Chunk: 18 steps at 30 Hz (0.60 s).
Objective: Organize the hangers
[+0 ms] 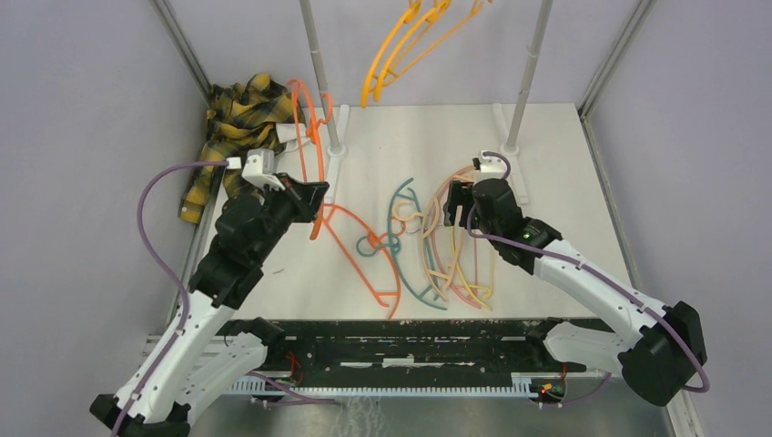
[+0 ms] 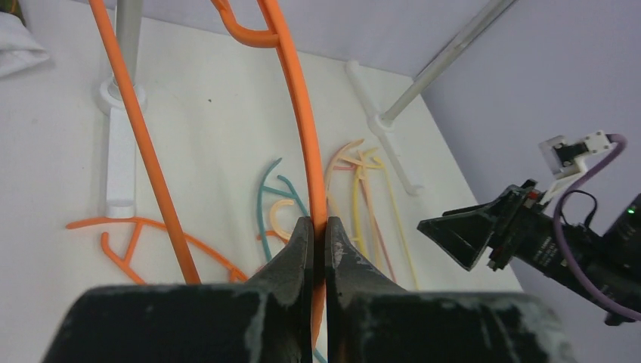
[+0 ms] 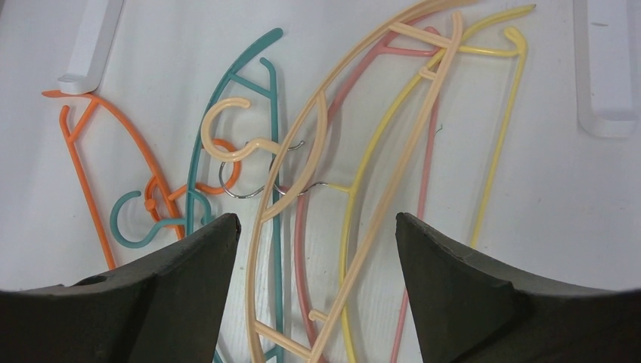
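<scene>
As left pincer (image 2: 319, 224) clamps orange hanger (image 2: 297, 113), held aloft

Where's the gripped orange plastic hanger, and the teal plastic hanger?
orange plastic hanger (image 2: 305, 128): left wrist view, on its curved shoulder bar.
teal plastic hanger (image 3: 202, 125): right wrist view, on its curved shoulder.

The left arm (image 1: 238, 248) and right arm (image 1: 587, 273) share white lower shells, black upper joints, a looping purple cable (image 1: 143, 218), a white wrist block (image 1: 259, 167) and scuffed black tool fingers (image 2: 291, 265).
</scene>
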Each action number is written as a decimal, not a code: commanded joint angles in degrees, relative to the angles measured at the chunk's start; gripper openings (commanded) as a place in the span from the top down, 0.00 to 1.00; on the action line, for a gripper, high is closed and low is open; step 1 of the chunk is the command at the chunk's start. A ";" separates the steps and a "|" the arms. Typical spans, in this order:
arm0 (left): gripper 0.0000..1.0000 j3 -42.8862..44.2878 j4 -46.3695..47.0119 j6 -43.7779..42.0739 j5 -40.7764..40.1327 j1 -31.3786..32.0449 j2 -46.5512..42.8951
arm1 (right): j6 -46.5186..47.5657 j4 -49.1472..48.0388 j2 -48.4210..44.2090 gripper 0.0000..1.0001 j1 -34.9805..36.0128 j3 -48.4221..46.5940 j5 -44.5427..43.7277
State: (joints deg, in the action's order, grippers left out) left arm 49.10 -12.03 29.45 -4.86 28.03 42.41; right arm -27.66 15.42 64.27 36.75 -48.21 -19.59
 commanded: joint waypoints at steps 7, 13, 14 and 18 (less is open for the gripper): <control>0.97 2.21 -9.12 7.88 15.03 0.01 -11.29 | 1.06 1.70 -3.84 0.16 0.14 -2.74 -2.02; 0.97 5.97 -3.87 12.12 26.68 0.01 -10.70 | 1.07 3.42 -6.20 0.16 0.16 -3.26 -3.69; 0.97 6.37 -3.01 12.13 27.04 0.08 -9.97 | 1.03 3.47 -6.56 0.16 0.16 -3.29 -3.79; 0.97 7.13 -0.42 11.03 26.77 0.05 -5.96 | 0.66 3.98 -8.04 0.16 0.16 -3.36 -3.68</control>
State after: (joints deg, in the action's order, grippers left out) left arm 53.69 -19.09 38.39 17.58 28.05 33.04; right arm -27.14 19.18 58.39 36.75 -48.66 -21.67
